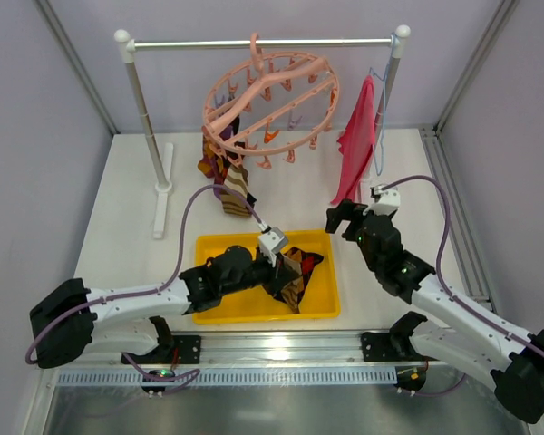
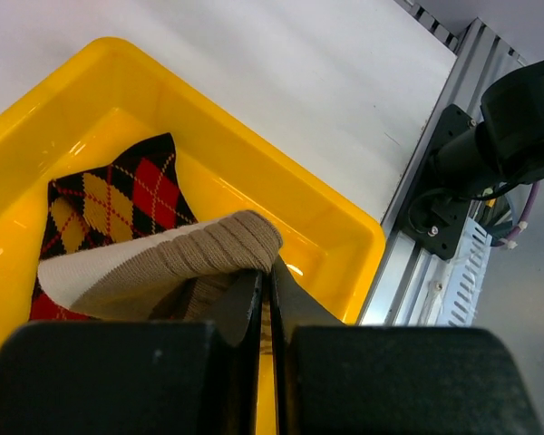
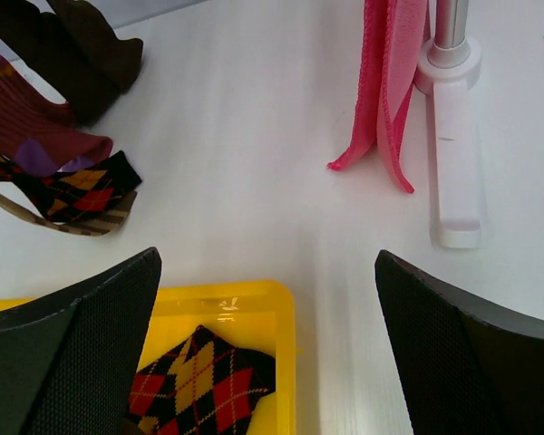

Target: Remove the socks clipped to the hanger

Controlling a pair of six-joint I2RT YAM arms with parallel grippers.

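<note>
The salmon-pink ring hanger [image 1: 270,100] hangs by its hook from the rail. Several socks [image 1: 225,177] still dangle from its left clips; the right wrist view shows a maroon-purple one [image 3: 27,127] and an argyle one [image 3: 72,190]. My left gripper [image 1: 286,270] is above the yellow tray [image 1: 218,313]. It [image 2: 270,272] is shut on a brown-cream ribbed sock [image 2: 190,249] that lies over an argyle sock [image 2: 118,199]. My right gripper [image 1: 344,217] hovers open beyond the tray's far right corner, its fingertips [image 3: 118,308] wide apart and holding nothing.
A plain pink-red cloth [image 1: 358,136] hangs from a thin wire hanger at the rail's right end. The rack's two white feet [image 1: 163,186] [image 3: 453,154] rest on the table. An aluminium rail [image 2: 435,263] runs along the table's near edge beside the tray.
</note>
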